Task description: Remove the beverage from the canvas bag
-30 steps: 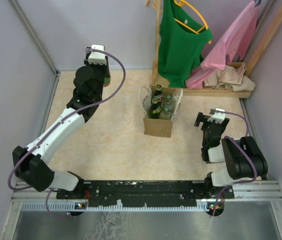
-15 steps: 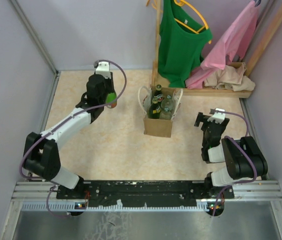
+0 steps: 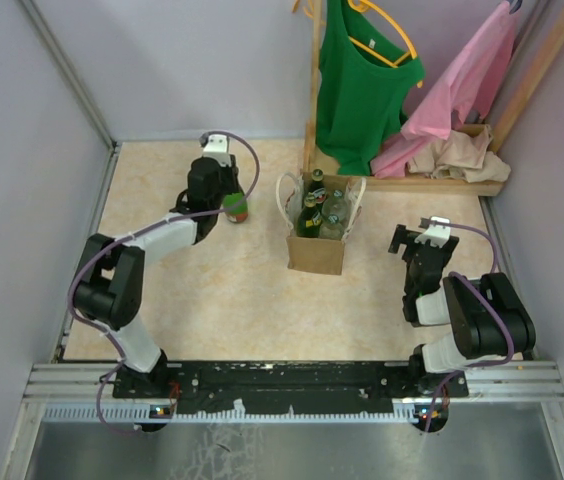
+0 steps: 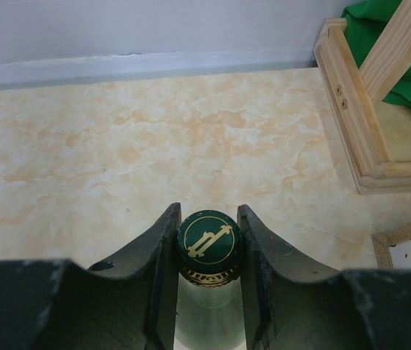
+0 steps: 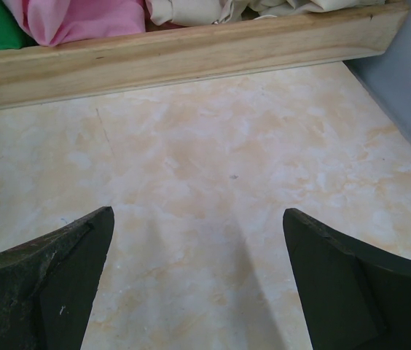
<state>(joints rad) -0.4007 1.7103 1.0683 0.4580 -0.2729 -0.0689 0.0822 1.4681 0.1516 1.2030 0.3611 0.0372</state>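
Note:
The tan canvas bag (image 3: 317,235) with white loop handles stands upright mid-table and holds several bottles (image 3: 322,212). My left gripper (image 3: 228,195) is left of the bag, shut on the neck of a green glass bottle (image 3: 235,208). In the left wrist view both fingers press the sides of its green cap (image 4: 208,240), with the gripper (image 4: 208,251) around the neck. A corner of the bag (image 4: 409,248) shows at the lower right there. My right gripper (image 3: 419,238) is open and empty to the right of the bag; its wrist view (image 5: 198,240) shows only bare table between the fingers.
A wooden clothes rack (image 3: 314,90) stands at the back with a green top (image 3: 362,80) and a pink garment (image 3: 462,75) hanging. Its wooden base (image 3: 442,182) holds pink and beige cloth (image 3: 457,150). Grey walls close in left and right.
My left arm has swung right and down from the back left corner, carrying the green bottle closer to the bag and lower towards the table. The right arm has not moved.

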